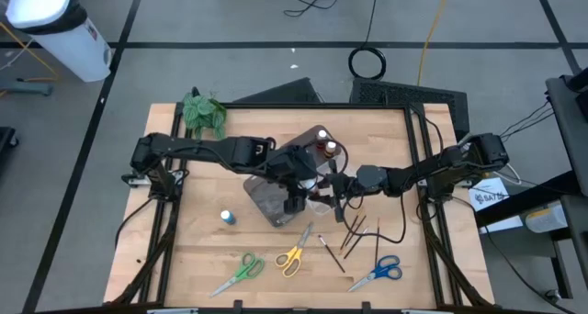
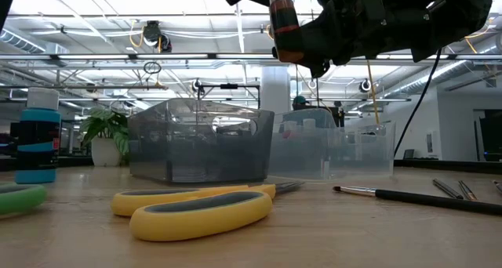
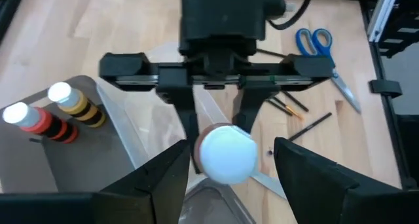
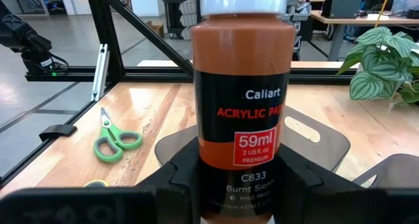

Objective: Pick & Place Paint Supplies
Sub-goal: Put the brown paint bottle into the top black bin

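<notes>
high view: both dark arms meet mid-table over the grey plastic tray (image 1: 271,202) and the clear plastic tray (image 1: 312,141); yellow-handled scissors (image 1: 292,257), green-handled scissors (image 1: 241,269) and blue-handled scissors (image 1: 384,271) lie along the near edge, thin dark-handled brushes (image 1: 353,235) between them, a white-capped little blue paint bottle (image 1: 226,218) stands alone on the wood.
low view: the brown white-capped acrylic paint bottle (image 2: 283,21) hangs up in the air above the trays, pinched upright by a gripper.
left wrist view: left gripper (image 3: 230,168), fingers spread either side of the bottle's white cap, not pressing it; two white-capped bottles, red and yellow (image 3: 46,112), stand in the clear tray.
right wrist view: right gripper (image 4: 237,175) clamped round the brown bottle's lower body, label facing us.
</notes>
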Controlling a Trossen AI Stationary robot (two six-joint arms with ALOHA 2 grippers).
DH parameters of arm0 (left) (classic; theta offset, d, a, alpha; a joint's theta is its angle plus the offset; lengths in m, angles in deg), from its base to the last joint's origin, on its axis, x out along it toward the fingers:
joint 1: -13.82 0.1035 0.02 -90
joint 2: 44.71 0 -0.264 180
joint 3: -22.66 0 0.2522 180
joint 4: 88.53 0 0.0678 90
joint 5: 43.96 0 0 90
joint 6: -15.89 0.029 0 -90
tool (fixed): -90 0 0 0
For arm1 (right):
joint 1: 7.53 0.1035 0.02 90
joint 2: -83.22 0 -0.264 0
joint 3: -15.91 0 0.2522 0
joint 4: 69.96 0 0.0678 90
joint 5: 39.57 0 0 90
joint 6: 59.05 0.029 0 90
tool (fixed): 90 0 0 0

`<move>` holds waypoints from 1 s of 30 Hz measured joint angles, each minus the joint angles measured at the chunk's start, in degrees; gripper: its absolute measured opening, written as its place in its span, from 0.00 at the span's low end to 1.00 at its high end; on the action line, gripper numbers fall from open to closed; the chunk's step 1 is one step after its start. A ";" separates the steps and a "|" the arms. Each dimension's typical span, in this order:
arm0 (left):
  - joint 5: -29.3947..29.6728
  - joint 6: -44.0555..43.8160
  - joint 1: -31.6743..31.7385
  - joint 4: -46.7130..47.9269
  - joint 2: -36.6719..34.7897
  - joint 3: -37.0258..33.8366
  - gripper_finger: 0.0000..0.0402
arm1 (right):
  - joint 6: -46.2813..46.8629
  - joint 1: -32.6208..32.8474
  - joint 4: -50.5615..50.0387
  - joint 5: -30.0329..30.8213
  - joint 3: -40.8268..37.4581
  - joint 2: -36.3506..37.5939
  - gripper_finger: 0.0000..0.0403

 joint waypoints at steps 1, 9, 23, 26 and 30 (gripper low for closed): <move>-0.10 -0.31 0.00 -0.06 0.20 0.00 0.57 | 0.00 0.00 0.00 0.00 0.00 0.00 0.28; -0.07 -0.05 0.26 0.79 1.02 -0.09 0.45 | 0.00 0.00 -0.07 -0.02 0.02 0.00 0.27; 0.14 0.30 0.70 0.68 0.98 -0.09 0.31 | 0.73 -0.02 -0.70 -0.04 0.02 0.00 0.29; 0.70 0.25 0.66 0.43 0.91 -0.09 0.31 | 0.63 -0.02 -0.64 -0.03 0.02 0.04 0.29; 1.35 1.18 0.63 -0.39 0.52 -0.09 0.31 | 0.41 -0.02 0.06 0.10 0.02 0.08 0.31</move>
